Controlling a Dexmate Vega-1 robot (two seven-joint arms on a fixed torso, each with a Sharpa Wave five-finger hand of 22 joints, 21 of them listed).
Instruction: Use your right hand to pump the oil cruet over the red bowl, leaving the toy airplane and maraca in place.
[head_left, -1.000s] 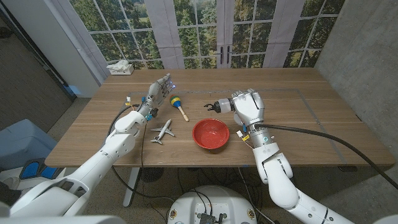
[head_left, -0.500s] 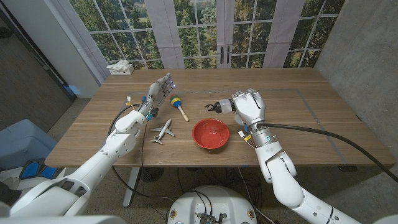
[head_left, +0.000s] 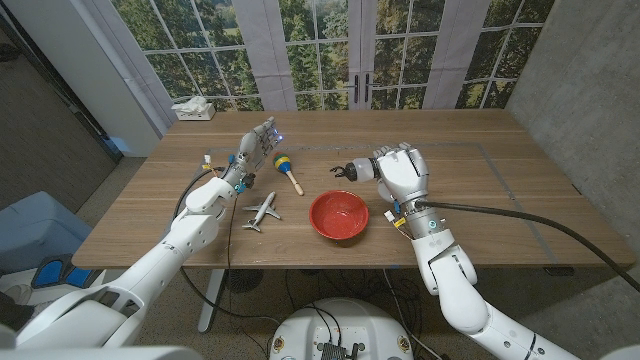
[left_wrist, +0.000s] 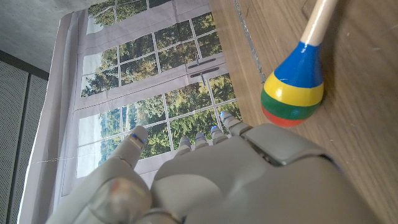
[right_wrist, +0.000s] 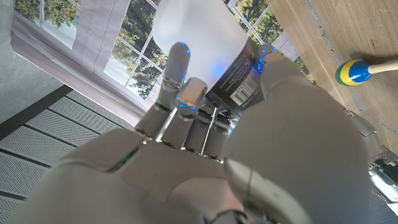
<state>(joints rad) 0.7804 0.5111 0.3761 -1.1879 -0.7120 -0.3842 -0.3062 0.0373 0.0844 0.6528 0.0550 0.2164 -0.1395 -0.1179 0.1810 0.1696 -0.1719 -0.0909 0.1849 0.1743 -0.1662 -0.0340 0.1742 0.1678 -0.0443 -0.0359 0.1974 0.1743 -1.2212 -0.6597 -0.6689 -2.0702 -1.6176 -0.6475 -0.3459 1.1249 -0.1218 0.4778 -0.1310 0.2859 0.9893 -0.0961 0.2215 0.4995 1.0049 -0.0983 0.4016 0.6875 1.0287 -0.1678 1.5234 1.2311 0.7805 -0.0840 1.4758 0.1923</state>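
The right robot hand (head_left: 398, 172) grips the oil cruet (right_wrist: 200, 42) just behind the red bowl (head_left: 338, 215) near the counter's (head_left: 480, 215) front edge (nozzle pointing toward the maraca (head_left: 287, 170)). Pumping seems next, once the nozzle sits above the bowl. The left robot hand (head_left: 257, 147) holds nothing, beside the toy airplane (head_left: 262, 211).
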